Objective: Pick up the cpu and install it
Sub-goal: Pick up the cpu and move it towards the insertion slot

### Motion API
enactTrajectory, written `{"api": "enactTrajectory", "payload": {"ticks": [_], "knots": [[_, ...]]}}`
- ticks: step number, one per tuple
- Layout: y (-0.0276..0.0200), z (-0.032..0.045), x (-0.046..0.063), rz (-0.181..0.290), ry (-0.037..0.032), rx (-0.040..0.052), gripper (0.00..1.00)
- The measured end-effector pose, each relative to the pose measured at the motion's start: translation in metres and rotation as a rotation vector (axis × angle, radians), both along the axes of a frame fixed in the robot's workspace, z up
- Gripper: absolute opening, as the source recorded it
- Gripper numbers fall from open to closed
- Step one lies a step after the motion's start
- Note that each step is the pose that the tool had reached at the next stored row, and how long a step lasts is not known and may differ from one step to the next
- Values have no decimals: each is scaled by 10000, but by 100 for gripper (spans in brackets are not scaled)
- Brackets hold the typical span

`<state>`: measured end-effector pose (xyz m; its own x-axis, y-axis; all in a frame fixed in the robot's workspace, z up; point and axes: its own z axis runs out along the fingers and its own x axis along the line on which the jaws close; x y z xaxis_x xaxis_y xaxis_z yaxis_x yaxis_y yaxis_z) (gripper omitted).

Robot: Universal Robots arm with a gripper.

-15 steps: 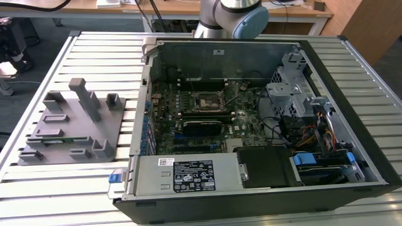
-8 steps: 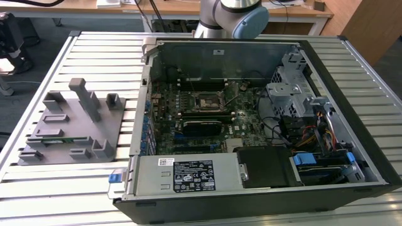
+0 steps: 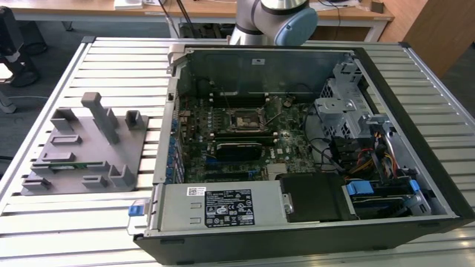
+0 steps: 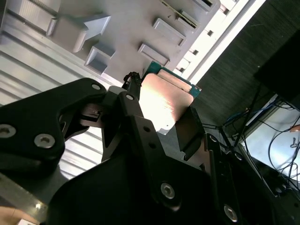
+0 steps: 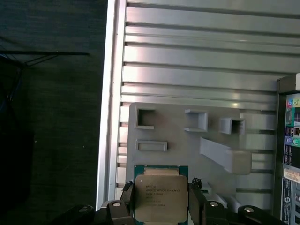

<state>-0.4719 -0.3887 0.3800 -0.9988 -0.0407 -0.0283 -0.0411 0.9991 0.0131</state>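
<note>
The cpu point(image 5: 161, 196), a small square chip with a pale metal top on a green edge, sits between my gripper's point(image 5: 161, 202) black fingers, which are shut on its two sides. The second wrist view shows the same hold, with the cpu point(image 4: 165, 99) gripped by my gripper point(image 4: 164, 123) well above the grey plastic fixture point(image 4: 126, 23). That fixture point(image 5: 187, 140) lies below and beyond the chip on the slatted table. In the exterior view, the motherboard's square socket frame point(image 3: 243, 119) sits inside the open computer case point(image 3: 415, 167).
The fixture point(image 3: 82, 150) stands on the slatted metal table point(image 3: 111, 61) at the exterior view's left, with upright posts and a green memory stick point(image 3: 70, 165) in it. The arm's base point(image 3: 271, 19) rises behind the case. Drive cages and cables point(image 3: 364, 144) crowd the case's right side.
</note>
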Motion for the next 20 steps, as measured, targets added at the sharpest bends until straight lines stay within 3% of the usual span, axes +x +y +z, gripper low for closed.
{"api": "enactTrajectory", "payload": {"ticks": [20], "knots": [[36, 361, 0, 1, -47, 0, 54]]}}
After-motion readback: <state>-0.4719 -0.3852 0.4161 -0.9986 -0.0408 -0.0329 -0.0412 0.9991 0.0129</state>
